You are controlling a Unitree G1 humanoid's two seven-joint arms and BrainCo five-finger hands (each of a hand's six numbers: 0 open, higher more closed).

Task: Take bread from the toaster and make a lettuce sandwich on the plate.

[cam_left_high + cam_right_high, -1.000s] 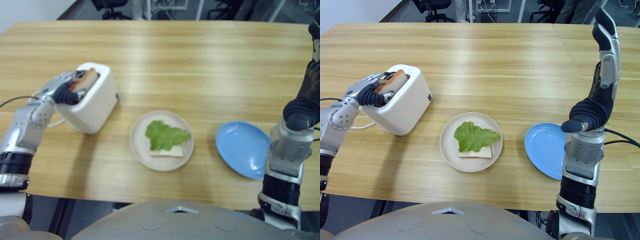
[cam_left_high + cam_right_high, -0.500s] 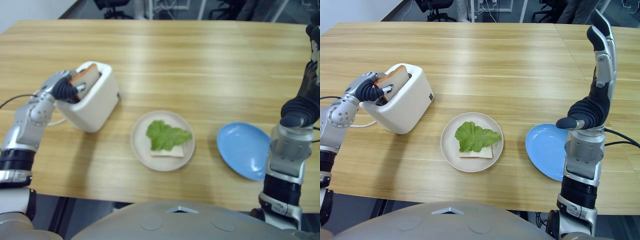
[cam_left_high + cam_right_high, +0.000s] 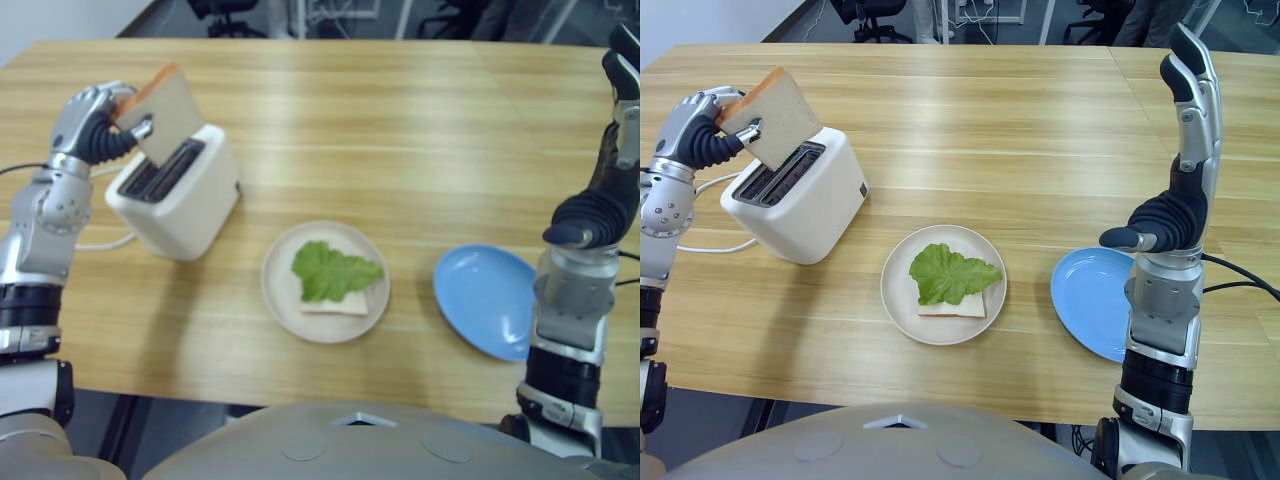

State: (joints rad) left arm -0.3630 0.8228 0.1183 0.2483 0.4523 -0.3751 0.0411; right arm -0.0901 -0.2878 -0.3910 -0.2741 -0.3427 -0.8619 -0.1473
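Cradling lettuce [image 3: 948, 271] (atop bread [image 3: 952, 305]), beige plate [image 3: 894, 290]

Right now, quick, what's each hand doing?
Left hand: closed on the bread slice, above the toaster.
Right hand: open, holding nothing.

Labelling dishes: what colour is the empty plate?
The empty plate is blue; clearest in right eye view.
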